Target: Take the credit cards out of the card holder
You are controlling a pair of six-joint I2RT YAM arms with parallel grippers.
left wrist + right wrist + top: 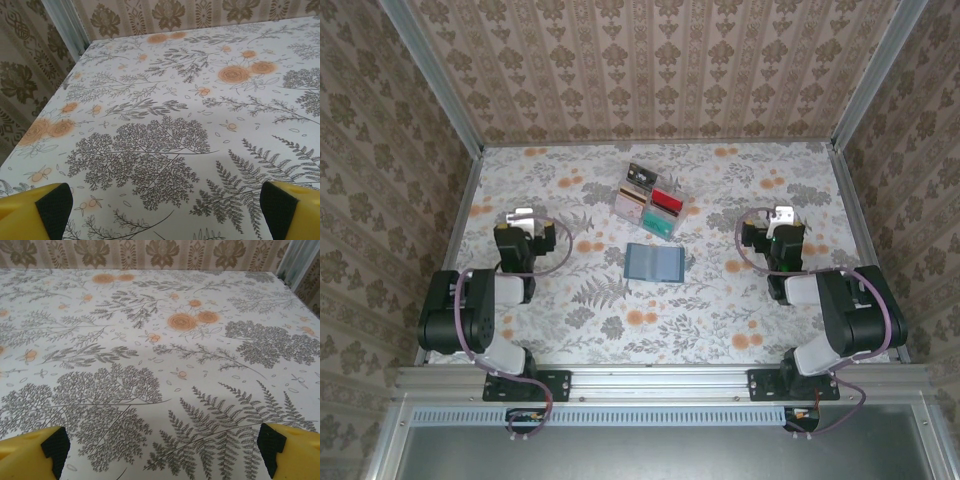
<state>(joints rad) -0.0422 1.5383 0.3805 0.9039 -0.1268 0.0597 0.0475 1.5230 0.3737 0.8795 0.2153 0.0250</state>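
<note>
The left arm (470, 310) sits folded near its base, and the left end effector (523, 222) points forward with its yellow fingers (37, 212) spread wide and empty. The right arm (845, 312) mirrors this pose. The right end effector (782, 225) is also spread wide, gripping nothing.

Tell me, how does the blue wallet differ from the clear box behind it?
The card holder is opaque slate-blue; the clear tray is see-through, with red, teal and dark cards showing inside. The card holder lies flat, opened into two panels, square to the edge of the table; the clear tray sits turned at an angle. The card holder is nearer the arms; the clear tray is farther back. Both rest on the flowered table, apart from each other.
</note>
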